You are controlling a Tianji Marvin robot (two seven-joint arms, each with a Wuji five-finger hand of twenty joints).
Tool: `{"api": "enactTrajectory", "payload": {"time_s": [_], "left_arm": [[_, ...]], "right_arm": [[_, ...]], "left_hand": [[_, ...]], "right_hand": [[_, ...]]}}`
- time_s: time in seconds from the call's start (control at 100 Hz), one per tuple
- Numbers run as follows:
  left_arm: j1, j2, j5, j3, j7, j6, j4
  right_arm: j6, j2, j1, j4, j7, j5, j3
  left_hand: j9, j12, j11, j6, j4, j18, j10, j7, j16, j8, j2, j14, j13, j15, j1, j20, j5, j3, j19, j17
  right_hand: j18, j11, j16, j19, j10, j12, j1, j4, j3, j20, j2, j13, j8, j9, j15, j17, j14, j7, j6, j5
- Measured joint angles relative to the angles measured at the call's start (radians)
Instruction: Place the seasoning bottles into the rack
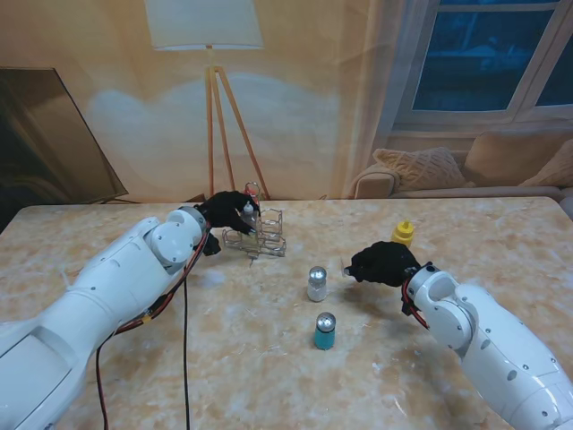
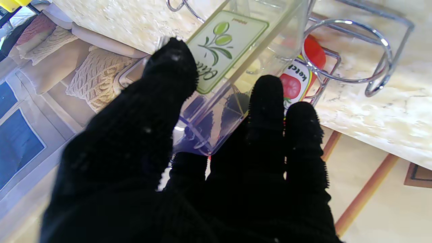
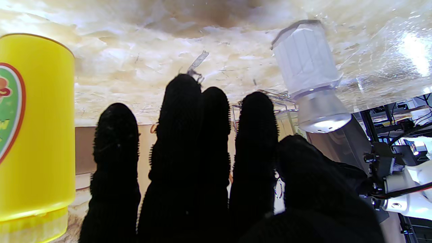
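The left robot hand (image 2: 189, 162) pinches a clear oil bottle (image 2: 236, 64) over the wire rack (image 1: 258, 235), upper centre of the stand view. The right robot hand (image 1: 383, 264) is spread, holding nothing, beside the yellow bottle (image 1: 403, 234). White shaker (image 1: 317, 284) and teal shaker (image 1: 324, 331) stand mid-bench (image 1: 269, 358).

Right hand (image 3: 216, 175): black-gloved, fingers (image 3: 116, 162) extended and held apart, nothing between them. Yellow bottle (image 3: 35, 128) with a green, red-rimmed label stands just beside the outermost finger, not touching. White shaker (image 3: 308, 71) with a silver cap stands on the marble table (image 3: 135, 50), apart from the hand. Wire rack (image 3: 270, 101) partly hidden behind the fingers. White robot arm (image 3: 410, 189) visible beyond.
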Motion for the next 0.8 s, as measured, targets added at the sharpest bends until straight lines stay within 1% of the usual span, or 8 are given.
{"api": "enactTrajectory", "payload": {"time_s": [0.14,0.17,0.21,0.28,0.46,0.63,0.67,0.8], "left_arm": [[-0.002,-0.008,-0.004,0.000,0.002,0.000,0.007],[-0.002,-0.008,-0.004,0.001,0.002,0.000,0.007],[-0.002,-0.008,-0.003,0.004,0.003,-0.003,0.008],[-0.005,-0.007,0.002,0.011,0.003,-0.012,0.011],[-0.009,-0.005,0.018,0.022,-0.002,-0.024,0.020],[-0.009,-0.004,0.020,0.024,-0.006,-0.025,0.022],[-0.009,-0.004,0.019,0.025,-0.007,-0.024,0.022],[-0.005,-0.004,0.015,0.024,-0.006,-0.008,0.018]], "right_arm": [[0.001,0.000,0.001,0.000,0.000,0.000,-0.001],[0.001,0.000,0.001,0.000,0.000,-0.001,-0.001],[0.001,0.000,0.001,0.000,0.000,-0.001,-0.001],[0.001,0.000,0.001,0.000,0.000,-0.002,-0.001],[0.001,0.000,0.001,0.000,-0.001,-0.002,-0.001],[0.000,0.000,0.000,0.000,-0.003,-0.003,-0.001],[0.000,0.000,0.000,0.000,-0.003,-0.003,-0.001],[0.000,0.000,0.000,0.000,-0.003,-0.004,-0.001]], "left_hand": [[0.002,-0.009,0.000,-0.006,0.000,-0.005,-0.004,0.034,0.000,-0.005,-0.031,0.000,0.000,-0.008,0.000,-0.001,0.000,0.039,0.000,0.008],[0.002,-0.010,0.000,-0.010,-0.001,-0.006,-0.006,0.034,0.000,-0.005,-0.033,0.000,0.001,-0.010,0.000,-0.014,0.000,0.040,0.000,0.011],[0.003,-0.011,0.000,-0.016,-0.011,-0.007,-0.012,0.051,0.000,-0.016,-0.048,-0.002,0.019,-0.021,0.000,-0.029,0.000,0.059,0.000,0.019],[0.013,-0.031,0.000,-0.037,-0.012,-0.009,-0.024,0.052,0.000,-0.030,-0.082,-0.007,0.039,-0.023,0.000,-0.055,0.023,0.078,0.000,0.031],[0.013,-0.035,0.000,-0.044,-0.015,-0.010,-0.030,0.052,0.000,-0.041,-0.084,-0.008,0.042,-0.033,0.000,-0.078,0.025,0.089,0.000,0.040],[0.013,-0.046,0.000,-0.055,-0.015,-0.010,-0.040,0.061,0.000,-0.041,-0.094,-0.014,0.042,-0.034,0.000,-0.082,0.026,0.101,0.007,0.040],[0.013,-0.046,0.000,-0.058,-0.023,-0.010,-0.042,0.061,0.001,-0.041,-0.096,-0.014,0.042,-0.034,0.000,-0.082,0.026,0.109,0.008,0.041],[0.013,-0.050,-0.005,-0.062,-0.024,-0.010,-0.043,0.068,0.001,-0.061,-0.098,-0.013,0.042,-0.034,0.000,-0.082,0.026,0.112,0.032,0.044]], "right_hand": [[0.000,0.000,0.000,0.000,0.000,0.000,0.000,0.000,0.000,0.000,0.000,0.000,0.000,0.000,0.000,0.000,0.000,0.000,0.000,0.000],[0.000,0.000,0.000,0.000,0.000,0.000,0.000,0.000,0.000,0.000,0.000,0.000,0.000,0.000,0.000,0.000,0.000,0.000,0.000,0.000],[0.000,0.000,0.000,0.000,0.000,0.000,0.000,0.000,0.000,0.000,0.000,0.000,0.000,0.000,0.000,0.000,0.000,0.000,0.000,0.000],[0.000,0.000,0.000,0.000,0.000,0.000,0.000,0.000,0.000,0.000,0.000,0.000,0.000,0.000,0.000,0.000,0.000,0.000,0.000,0.000],[0.000,0.000,0.000,0.000,0.000,0.000,0.000,0.000,0.000,0.000,0.000,0.000,0.000,0.000,0.000,0.000,0.000,0.000,0.000,0.000],[0.000,0.000,0.000,0.000,0.000,0.000,0.000,0.000,0.000,0.000,0.000,0.000,0.000,0.000,0.000,0.000,0.000,0.000,0.000,0.000],[0.000,0.000,0.000,0.000,0.000,0.000,0.000,0.000,0.000,0.000,0.000,0.000,0.000,0.000,0.000,0.000,0.000,0.000,0.000,0.000],[0.000,0.000,0.000,0.000,0.000,0.000,0.000,0.000,0.000,0.000,0.000,0.000,0.000,0.000,0.000,0.000,0.000,0.000,0.000,0.000]]}}
